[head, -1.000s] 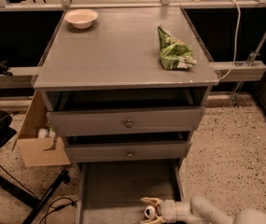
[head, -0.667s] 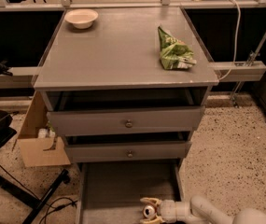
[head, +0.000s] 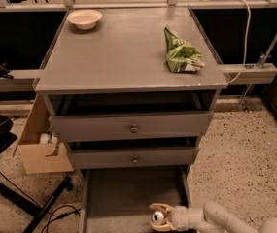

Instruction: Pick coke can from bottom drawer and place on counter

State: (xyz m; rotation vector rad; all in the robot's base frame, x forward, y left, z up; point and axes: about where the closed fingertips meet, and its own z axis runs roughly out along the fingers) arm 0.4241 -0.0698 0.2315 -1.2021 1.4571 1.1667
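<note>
Entry: my cream two-finger claw (head: 154, 217), near end of the wide grey bottom drawer (head: 128, 193), pinching the silver-topped coke can (head: 156, 220), apparently upright. The flat grey counter (head: 123, 57) lies far and above.

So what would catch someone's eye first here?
The green chip bag on the right of the counter, with a pale bowl at its far left corner. Below, the bottom drawer is pulled open, and the gripper is at its front edge.
</note>
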